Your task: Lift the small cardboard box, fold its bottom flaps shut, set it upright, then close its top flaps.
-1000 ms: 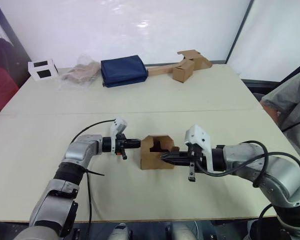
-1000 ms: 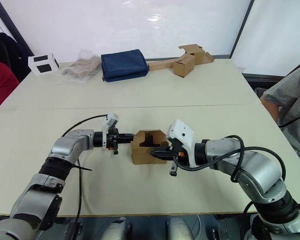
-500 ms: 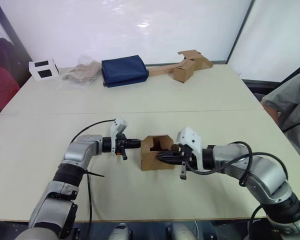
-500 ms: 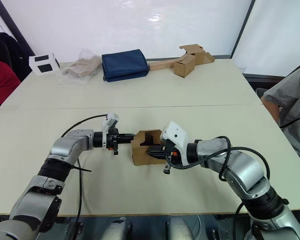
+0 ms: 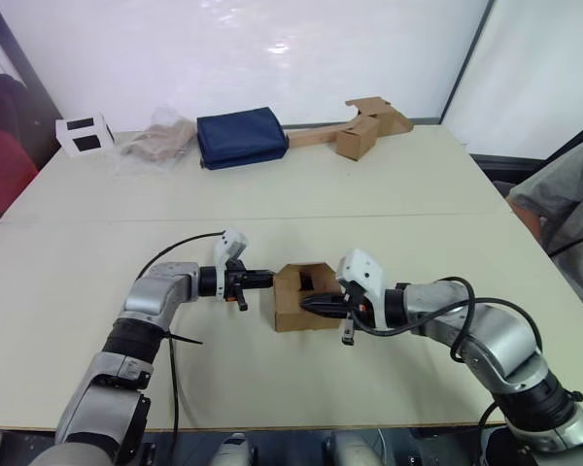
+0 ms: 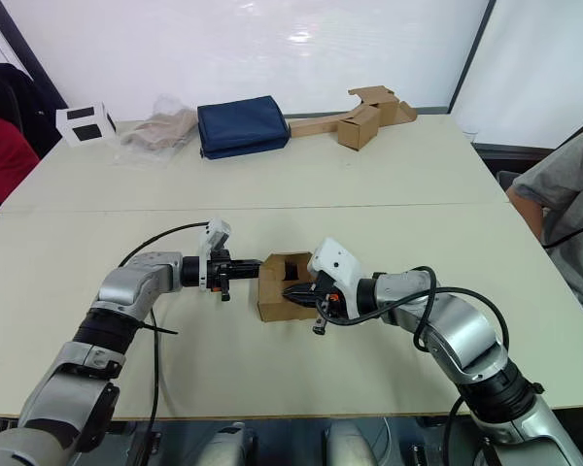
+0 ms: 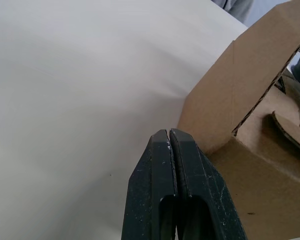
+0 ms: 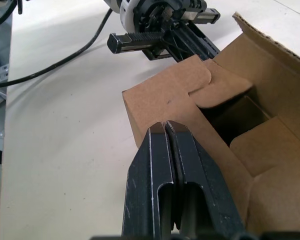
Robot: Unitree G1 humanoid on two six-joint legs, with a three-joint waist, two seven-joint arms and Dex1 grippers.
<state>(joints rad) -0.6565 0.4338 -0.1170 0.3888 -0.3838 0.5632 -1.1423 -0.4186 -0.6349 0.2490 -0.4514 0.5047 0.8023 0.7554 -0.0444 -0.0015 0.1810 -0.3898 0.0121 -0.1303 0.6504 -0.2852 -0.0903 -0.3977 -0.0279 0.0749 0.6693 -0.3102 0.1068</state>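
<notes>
A: Where is the small plain brown cardboard box (image 5: 304, 296)?
B: On the pale desk (image 5: 389, 184), between the hands.
A: And the hands?
B: The left hand (image 5: 269, 278) is closed and empty against its side; the right hand (image 8: 166, 129), also closed, presses a flap (image 8: 162, 97).

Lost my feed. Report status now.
Left gripper shut, tip against the small cardboard box. Right gripper shut, pushing a flap inward. Box on table. Nothing in the way.
</notes>
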